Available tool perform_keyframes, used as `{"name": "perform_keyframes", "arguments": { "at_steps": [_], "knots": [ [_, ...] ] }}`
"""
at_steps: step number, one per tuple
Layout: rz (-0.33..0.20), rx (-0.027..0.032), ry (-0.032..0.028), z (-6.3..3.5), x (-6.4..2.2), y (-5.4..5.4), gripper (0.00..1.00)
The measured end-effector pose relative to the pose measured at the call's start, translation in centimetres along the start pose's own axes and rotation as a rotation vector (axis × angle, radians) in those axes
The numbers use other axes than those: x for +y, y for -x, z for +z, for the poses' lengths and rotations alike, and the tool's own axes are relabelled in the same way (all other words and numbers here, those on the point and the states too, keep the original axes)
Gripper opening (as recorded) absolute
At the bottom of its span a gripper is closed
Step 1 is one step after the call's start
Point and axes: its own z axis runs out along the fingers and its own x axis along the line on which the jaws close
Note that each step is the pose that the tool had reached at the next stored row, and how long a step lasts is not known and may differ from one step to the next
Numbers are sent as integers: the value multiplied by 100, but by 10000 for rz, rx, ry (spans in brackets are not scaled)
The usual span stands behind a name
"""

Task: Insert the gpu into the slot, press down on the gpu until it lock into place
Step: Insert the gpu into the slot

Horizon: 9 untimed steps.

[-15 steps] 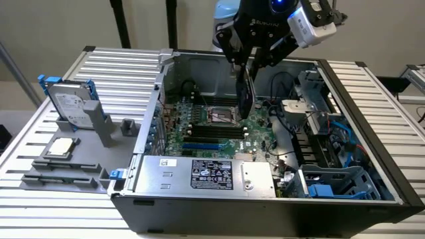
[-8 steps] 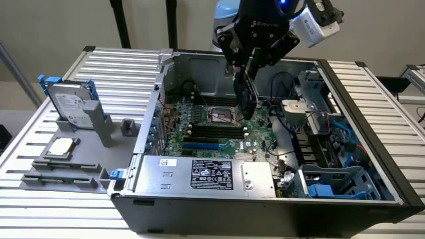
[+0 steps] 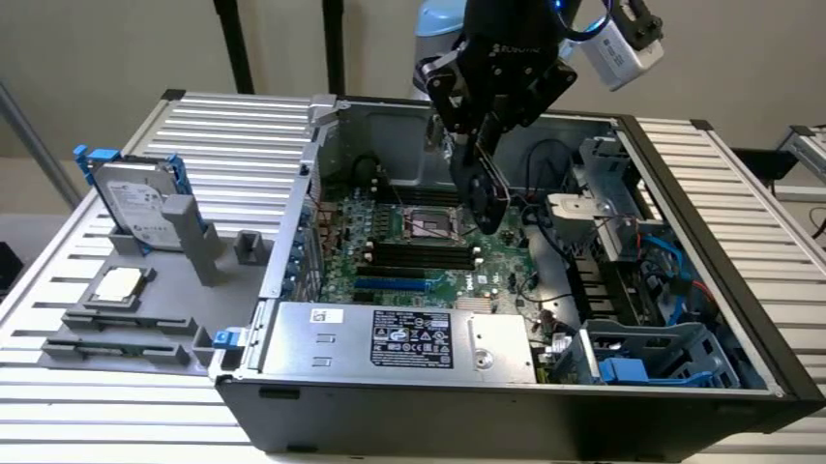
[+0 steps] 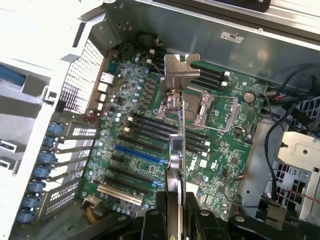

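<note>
gpu [image 3: 488,198]: thin black card with a silver end bracket, hanging edge-down over the motherboard [image 3: 342,253], apart from the blue slot [image 3: 391,286]. Probably light, stiff, and fragile along the connector edge; best gripped on its flat faces. The gripper [image 3: 481,145] pinches both faces.

The arm [image 3: 504,39] is cut off by the exterior view's top edge. In the wrist view the gpu [image 4: 179,130] shows edge-on, its near end hidden between the fingers [image 4: 172,190]. The power supply label [image 3: 410,338] is too small to read.
</note>
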Motion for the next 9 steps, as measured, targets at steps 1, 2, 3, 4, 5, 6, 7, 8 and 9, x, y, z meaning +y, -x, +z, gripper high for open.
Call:
{"name": "perform_keyframes", "arguments": {
  "at_steps": [1,2,3,4,5,6,7,8,9],
  "knots": [
    [-179,14,-8,2,0,0,27],
    [-359,28,-14,4,0,0,27],
    [-538,41,-21,6,0,0,27],
    [-722,56,-30,7,-1,0,27],
    [-901,70,-37,9,-1,0,27],
    [-1081,83,-43,12,-1,0,27],
    [-1265,95,-52,14,-1,1,27],
    [-1444,107,-58,18,-1,1,27],
    [-1630,119,-67,20,-1,1,27]
  ]
}}
